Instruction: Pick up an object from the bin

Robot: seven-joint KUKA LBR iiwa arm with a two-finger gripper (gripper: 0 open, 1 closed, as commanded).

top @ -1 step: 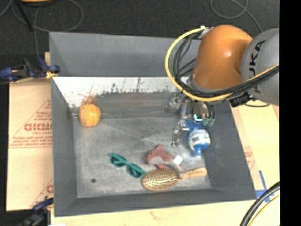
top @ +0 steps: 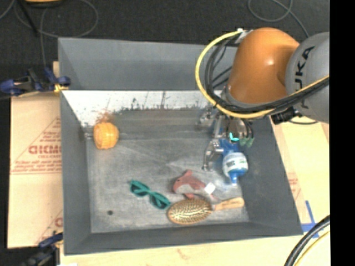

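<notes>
The ball [top: 105, 135] sits near the back left corner of my bin [top: 73, 165]. The glasses [top: 150, 194], toy [top: 187, 183] and brush [top: 191, 210] lie by the front edge. The bottle [top: 234, 165] lies near the right wall, just beside my claw [top: 213, 160].

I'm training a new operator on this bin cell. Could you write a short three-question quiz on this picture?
1. True or false: the orange ball lies by the left wall of the bin, well away from the gripper.
2. Fill in: in the camera view, the golden hairbrush lies to the ___ of the green sunglasses.
3. Which thing lies nearest the gripper? A) green sunglasses B) blue-and-white bottle C) golden hairbrush

Key: 1 true; 2 right; 3 B.
</notes>
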